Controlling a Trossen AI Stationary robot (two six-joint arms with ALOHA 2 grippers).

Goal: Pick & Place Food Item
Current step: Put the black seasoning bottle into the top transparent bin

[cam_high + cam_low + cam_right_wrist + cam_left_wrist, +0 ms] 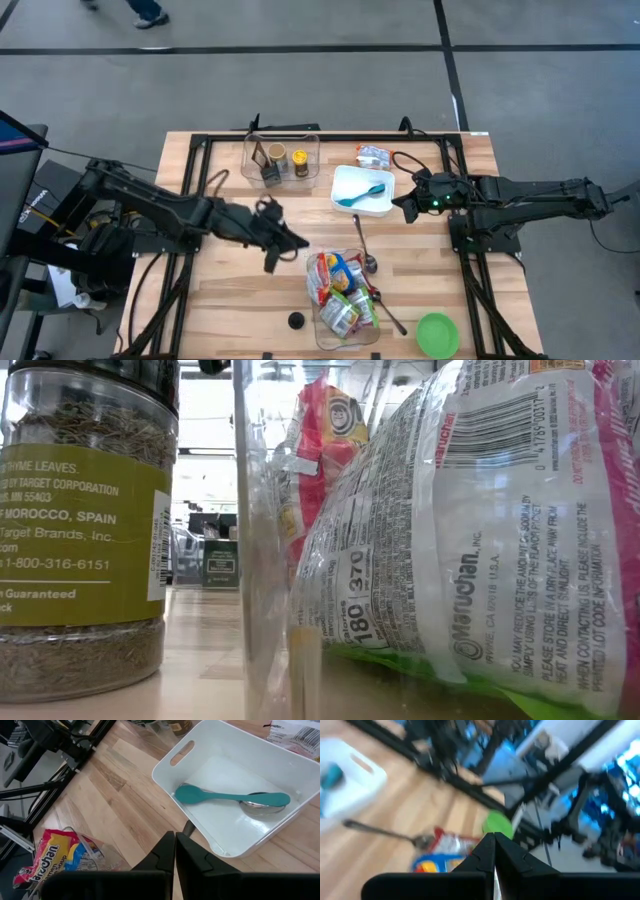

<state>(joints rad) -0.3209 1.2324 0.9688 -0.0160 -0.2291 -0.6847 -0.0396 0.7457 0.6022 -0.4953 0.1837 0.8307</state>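
wooden table (230, 290), white bin (362, 190), green lid (437, 335)

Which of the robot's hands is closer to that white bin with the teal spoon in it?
The right hand. It hangs shut just beside the white bin, at its edge. The left hand, also shut, is farther off, over bare table toward the food packets.

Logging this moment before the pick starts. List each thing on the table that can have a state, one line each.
left gripper: shut, empty, over bare wood
right gripper: shut, empty, beside the white bin
white bin: open-topped, holding a teal spoon
clear bin of food packets: full, packets piled
small clear bin: holding jars, upright
green lid: lying flat near the table edge
metal spoon: lying on the table
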